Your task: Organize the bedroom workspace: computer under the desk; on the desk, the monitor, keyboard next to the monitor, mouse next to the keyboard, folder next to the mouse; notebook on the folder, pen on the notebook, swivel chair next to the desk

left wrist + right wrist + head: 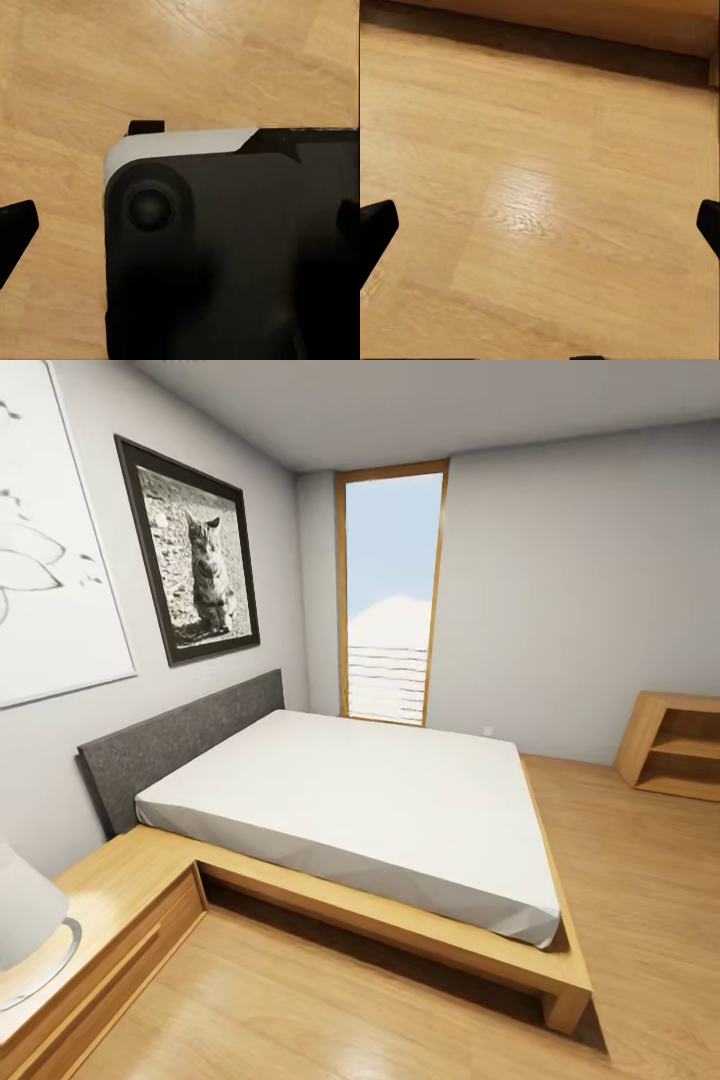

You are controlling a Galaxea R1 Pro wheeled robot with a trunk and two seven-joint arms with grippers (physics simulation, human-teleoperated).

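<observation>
The head view faces a bedroom with a low bed (380,800); the desk, the swivel chair and the other task things are out of view. My left gripper (180,225) hangs open over the wood floor and my own black, white-edged base (225,262), with one dark fingertip (15,229) at the picture's edge. My right gripper (540,225) is open too, its fingertips (373,225) spread wide above bare wood floor (547,187). Neither gripper holds anything.
A light-wood nightstand (110,920) with a white lamp (25,920) stands at the near left beside the grey headboard (180,745). A tall window (392,595) is in the far wall. A low wooden shelf unit (675,745) stands at the right. Open wood floor (640,920) lies right of the bed.
</observation>
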